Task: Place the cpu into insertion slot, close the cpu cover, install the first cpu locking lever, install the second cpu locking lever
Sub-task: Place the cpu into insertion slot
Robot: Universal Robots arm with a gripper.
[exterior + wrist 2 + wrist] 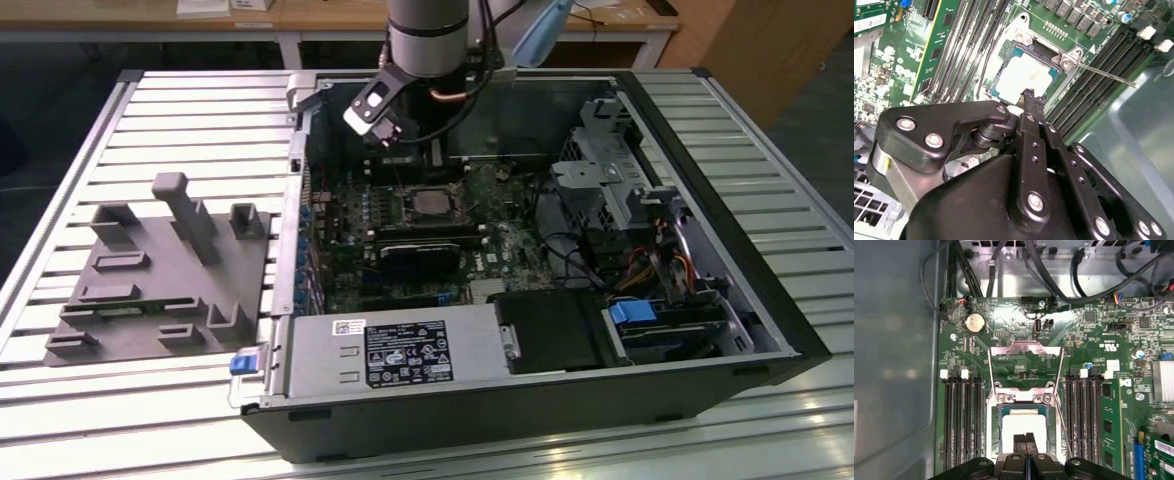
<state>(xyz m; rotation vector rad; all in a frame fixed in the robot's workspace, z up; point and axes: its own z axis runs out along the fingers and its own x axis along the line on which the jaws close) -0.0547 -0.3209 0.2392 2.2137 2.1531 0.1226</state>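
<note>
The cpu (1024,424), a shiny silver square, lies in the insertion slot (1000,412) on the green motherboard; in the second wrist view the cpu (1026,75) shows the same way. The cpu cover (1026,346) stands flipped open, lying back beyond the slot with board showing through its window. A thin locking lever (1104,75) sticks out free beside the slot. My gripper (1025,439) hovers just over the near edge of the cpu, fingers pressed together with nothing between them. In the exterior view the gripper (407,162) hangs inside the open case just behind the slot (430,203).
Black memory slots (961,420) flank the socket on both sides. Cables (979,270) run along the case wall beyond the board. A power supply (400,350) and a drive cage (614,180) crowd the case. A grey fixture block (160,270) sits on the table at the exterior view's left.
</note>
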